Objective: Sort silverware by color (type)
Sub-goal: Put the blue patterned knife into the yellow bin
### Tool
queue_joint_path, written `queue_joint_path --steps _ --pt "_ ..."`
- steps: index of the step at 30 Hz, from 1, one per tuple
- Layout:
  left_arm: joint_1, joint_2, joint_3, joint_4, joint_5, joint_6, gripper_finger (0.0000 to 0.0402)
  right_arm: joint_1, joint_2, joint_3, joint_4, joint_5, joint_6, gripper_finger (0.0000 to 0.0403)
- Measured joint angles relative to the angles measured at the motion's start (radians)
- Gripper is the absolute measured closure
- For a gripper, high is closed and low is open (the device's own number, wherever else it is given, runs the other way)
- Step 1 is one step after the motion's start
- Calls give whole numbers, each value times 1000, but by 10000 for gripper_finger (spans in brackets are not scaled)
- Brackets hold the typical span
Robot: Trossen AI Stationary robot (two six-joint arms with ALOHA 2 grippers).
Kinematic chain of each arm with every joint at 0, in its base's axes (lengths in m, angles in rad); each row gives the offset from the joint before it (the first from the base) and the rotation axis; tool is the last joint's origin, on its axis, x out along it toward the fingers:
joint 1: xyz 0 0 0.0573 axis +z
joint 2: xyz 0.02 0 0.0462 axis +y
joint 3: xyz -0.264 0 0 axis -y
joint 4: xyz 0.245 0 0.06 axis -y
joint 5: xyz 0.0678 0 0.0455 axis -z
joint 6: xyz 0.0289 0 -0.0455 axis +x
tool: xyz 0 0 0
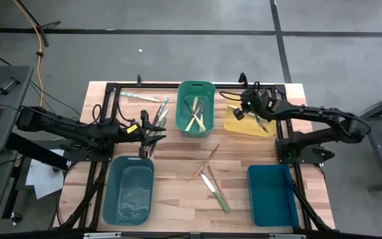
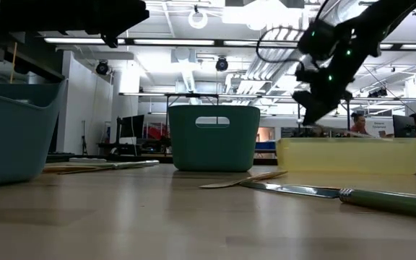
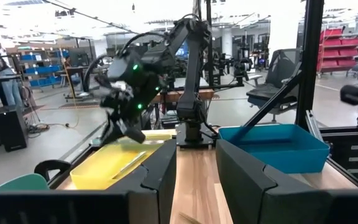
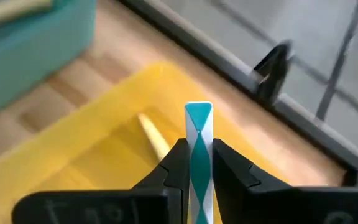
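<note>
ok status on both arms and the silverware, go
Right end effector over the yellow bin, shut on a teal-handled utensil. Left end effector open above the table edge by the teal bin. Loose utensils mid-table; nothing blocking.

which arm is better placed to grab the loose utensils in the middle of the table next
Left, probably. The left end effector looks open and holds nothing, beside the loose utensils on the wood. The right end effector is shut on a teal-and-white piece over the yellow bin, so it is busy.
</note>
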Motion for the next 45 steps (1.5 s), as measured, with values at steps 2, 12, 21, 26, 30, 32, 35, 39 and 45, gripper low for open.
queue_joint_path --steps 2,12,21,26,30,32,35,39,45 --pt "0 0 0 0 0 0 293 -27 34 0 -7 -46 -10 363" --pt "0 0 0 0 0 0 293 -94 240 0 1 -194 -45 363" --pt "0 0 0 0 0 0 293 -106 330 0 62 -220 -17 327" --pt "0 0 0 0 0 0 293 -106 330 0 78 -221 -19 278" --pt "0 0 0 0 0 0 293 -105 330 0 79 -221 -27 261" --pt "0 0 0 -1 0 0 293 -105 330 0 78 -220 -28 257" --pt "0 0 0 -1 0 0 293 -105 326 0 71 -207 -43 251" --pt "0 0 0 -10 0 -1 293 -105 299 41 -25 -130 -43 246" --pt "0 0 0 -28 0 -1 293 -99 215 161 -158 -110 -45 242"
